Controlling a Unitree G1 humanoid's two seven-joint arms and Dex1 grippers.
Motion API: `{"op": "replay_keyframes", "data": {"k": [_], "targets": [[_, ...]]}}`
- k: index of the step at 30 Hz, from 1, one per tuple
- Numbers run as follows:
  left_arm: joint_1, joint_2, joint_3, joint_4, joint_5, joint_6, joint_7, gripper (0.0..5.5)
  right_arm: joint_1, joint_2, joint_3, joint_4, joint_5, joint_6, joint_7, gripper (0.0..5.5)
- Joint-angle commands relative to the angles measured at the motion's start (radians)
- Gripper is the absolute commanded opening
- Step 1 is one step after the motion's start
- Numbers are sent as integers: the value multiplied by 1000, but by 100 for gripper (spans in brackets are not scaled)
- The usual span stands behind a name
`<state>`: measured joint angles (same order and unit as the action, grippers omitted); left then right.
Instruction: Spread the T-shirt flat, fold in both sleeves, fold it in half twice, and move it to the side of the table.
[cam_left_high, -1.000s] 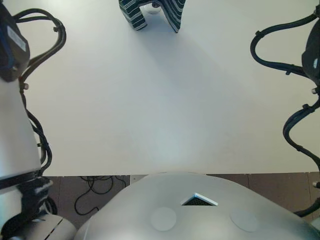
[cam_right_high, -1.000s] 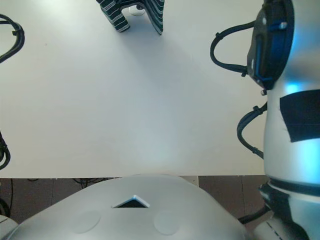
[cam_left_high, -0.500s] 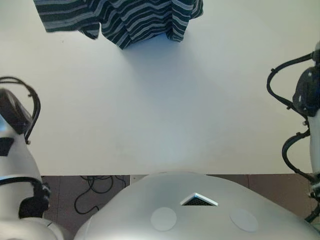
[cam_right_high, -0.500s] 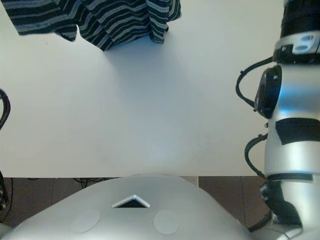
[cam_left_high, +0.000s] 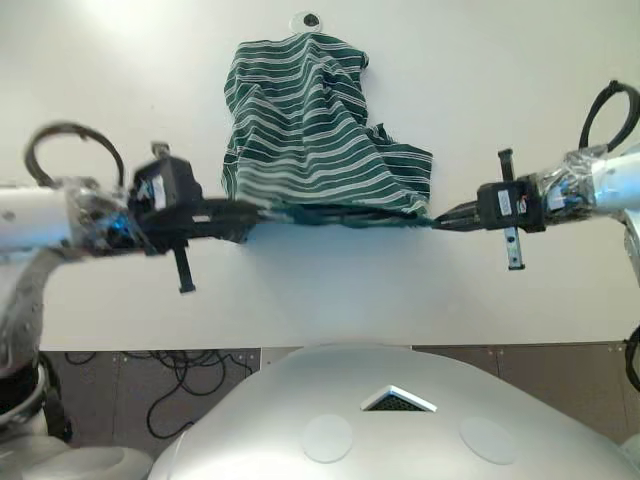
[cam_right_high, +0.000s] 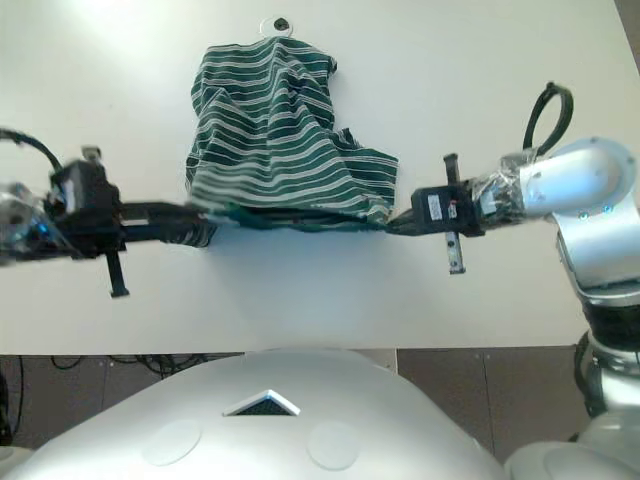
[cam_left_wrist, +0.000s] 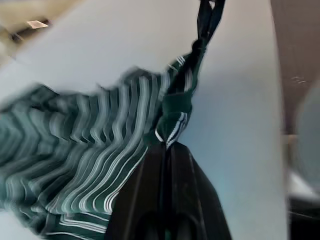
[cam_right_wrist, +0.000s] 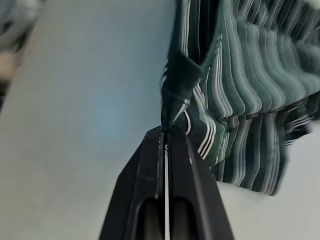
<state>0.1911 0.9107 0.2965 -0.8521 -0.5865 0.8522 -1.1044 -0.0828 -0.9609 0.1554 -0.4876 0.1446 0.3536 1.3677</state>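
Note:
A dark green T-shirt (cam_left_high: 310, 140) with white stripes lies bunched on the white table (cam_left_high: 330, 280), its near edge stretched tight between my two grippers. My left gripper (cam_left_high: 258, 212) is shut on the shirt's left near corner (cam_left_wrist: 170, 135). My right gripper (cam_left_high: 437, 221) is shut on the right near corner (cam_right_wrist: 172, 107). Both arms reach in low over the table from either side. The shirt's far part lies crumpled toward the table's far side, one sleeve sticking out to the right.
A small white ring-shaped object (cam_left_high: 304, 19) lies on the table just beyond the shirt's far end. Bare table surface stretches left, right and in front of the shirt. The table's near edge (cam_left_high: 150, 348) runs across the lower part of the view, with cables on the floor below.
The shirt, held high at the far side before, has come down toward me onto the table. Both grippers have dropped into view, pulling its near edge taut between them.

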Motion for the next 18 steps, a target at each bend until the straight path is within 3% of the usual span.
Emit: {"op": "replay_keyframes", "data": {"k": [1, 6, 10, 14, 18], "targets": [[155, 10, -68, -39, 59, -14, 69, 0, 104, -3, 24, -44, -28, 40, -89, 1], [318, 32, -144, -5, 159, -97, 104, 89, 177, -11, 17, -20, -23, 38, -142, 102], [259, -36, 20, 61, 49, -76, 145, 89, 45, 58, -67, 75, 46, 60, -211, 126], [143, -74, 51, 177, 0, -47, 220, 60, -109, 161, -62, 188, 28, 99, -349, 61], [53, -50, -134, 319, 145, -121, 263, 2, -93, 231, 35, 225, -45, 87, -445, 1]]}}
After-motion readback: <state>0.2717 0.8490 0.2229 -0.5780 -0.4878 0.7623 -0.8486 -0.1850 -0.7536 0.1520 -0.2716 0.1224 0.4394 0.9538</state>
